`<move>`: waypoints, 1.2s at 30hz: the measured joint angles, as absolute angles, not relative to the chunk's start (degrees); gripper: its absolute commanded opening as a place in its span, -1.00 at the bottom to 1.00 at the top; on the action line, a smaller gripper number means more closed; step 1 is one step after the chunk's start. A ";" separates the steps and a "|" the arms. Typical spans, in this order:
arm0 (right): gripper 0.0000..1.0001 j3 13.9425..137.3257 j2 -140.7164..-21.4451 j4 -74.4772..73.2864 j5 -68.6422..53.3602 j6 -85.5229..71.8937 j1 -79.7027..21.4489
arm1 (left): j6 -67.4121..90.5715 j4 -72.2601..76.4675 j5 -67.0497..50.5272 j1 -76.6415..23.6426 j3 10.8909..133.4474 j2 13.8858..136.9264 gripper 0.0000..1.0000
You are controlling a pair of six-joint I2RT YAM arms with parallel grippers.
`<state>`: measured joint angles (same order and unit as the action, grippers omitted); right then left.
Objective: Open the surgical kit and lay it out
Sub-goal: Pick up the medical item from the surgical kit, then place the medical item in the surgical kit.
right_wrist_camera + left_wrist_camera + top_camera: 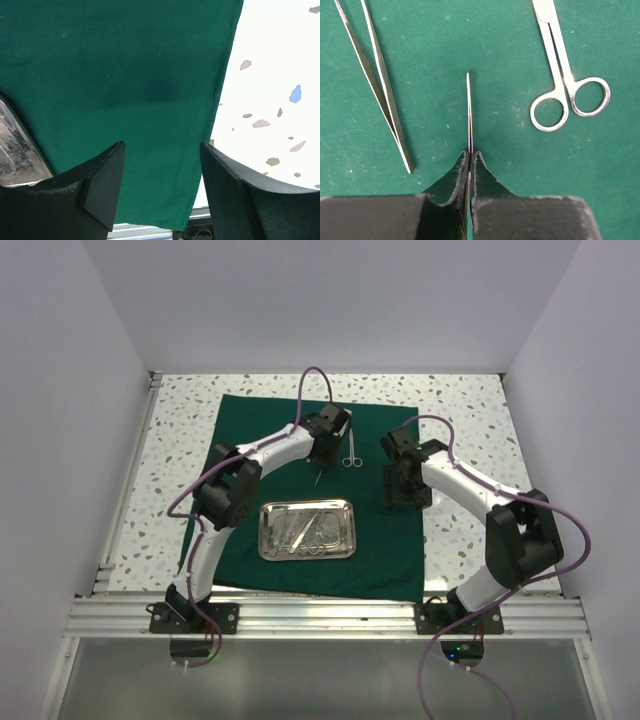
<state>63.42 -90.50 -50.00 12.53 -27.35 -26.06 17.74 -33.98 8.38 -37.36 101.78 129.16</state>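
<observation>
Two laid out, a third in the grip, several waiting in the tray

The dark green cloth drape [240,430] lies opened flat on the speckled white table [170,440], so the unwrapping part looks finished. The shiny rectangular steel tray [306,504] with rounded corners sits on the near half of the drape. Several thin silver instruments [305,530] lie jumbled inside it, too small to count.

On the far half of the drape two pieces are already set down, well apart: long silver tweezers [375,85] on one side and small silver scissors [570,90] with ring handles on the other. Between them the left gripper [470,159] is pinched fully together on a thin silver blade-like instrument [469,110]. It is seen edge-on, so I cannot tell what kind it is or whether its tip touches the drape. I judge it to be the third piece, about to go into the gap.

The right gripper [162,150] hovers with jaws well apart and nothing between them, above the drape's right edge and just beside a corner of the tray.

What is left, by my reading, is to release this piece, then carry the rest out of the tray and lay them alongside.
</observation>
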 measured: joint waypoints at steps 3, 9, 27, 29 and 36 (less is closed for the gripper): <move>0.29 63.44 -90.74 -49.87 12.51 -27.35 -26.06 | 17.32 -35.24 8.60 -37.36 102.96 129.27 -1.00; 0.29 63.90 -91.79 -49.58 12.51 -27.38 -26.06 | 16.69 -37.78 10.41 -36.64 109.86 129.45 -1.00; 0.29 64.71 -92.51 -49.67 12.51 -26.94 -26.06 | 16.69 -37.98 12.71 -28.51 116.53 135.24 -0.01; 0.29 64.71 -92.51 -49.65 12.51 -26.96 -26.06 | 16.75 -38.13 12.49 -28.60 116.36 134.91 -0.02; 0.29 64.71 -92.51 -49.25 12.47 -26.94 -26.06 | 16.91 -38.33 11.07 -29.43 100.64 121.12 -0.10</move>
